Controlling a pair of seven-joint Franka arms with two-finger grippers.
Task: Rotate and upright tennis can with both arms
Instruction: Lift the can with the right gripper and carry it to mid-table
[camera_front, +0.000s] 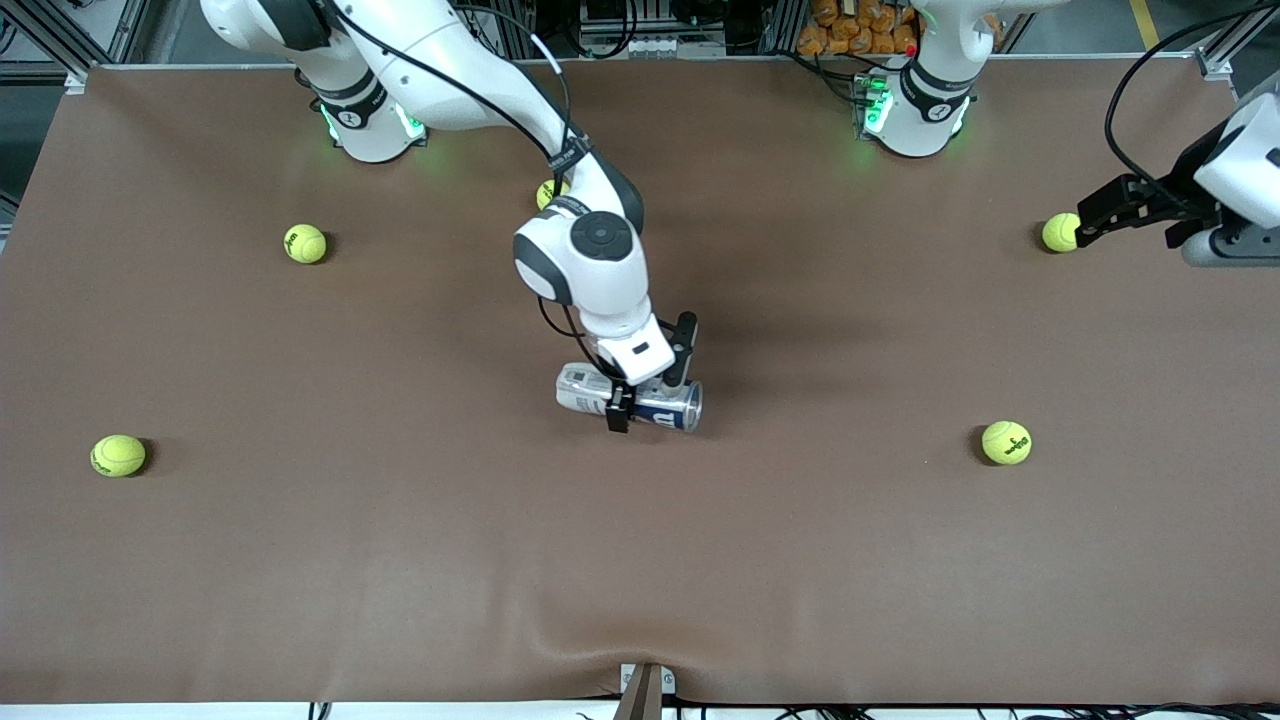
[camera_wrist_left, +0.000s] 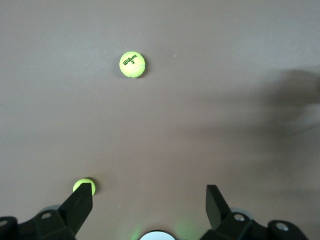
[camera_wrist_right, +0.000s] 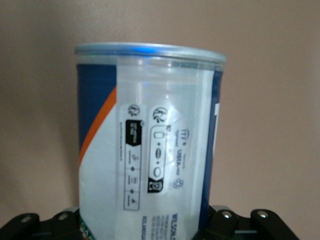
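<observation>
The tennis can (camera_front: 640, 400) is held on its side in the air above the middle of the brown worktop (camera_front: 400, 560). The right gripper (camera_front: 650, 385) is reaching down over it, with its jaws squeezing the can from both sides. The left gripper (camera_front: 1095, 222) is waiting with its jaws spread apart, holding nothing, beside a tennis ball (camera_front: 1060, 232) at the left arm's end. This looks like the carrying step. Next, the can needs turning until it stands on its end.
</observation>
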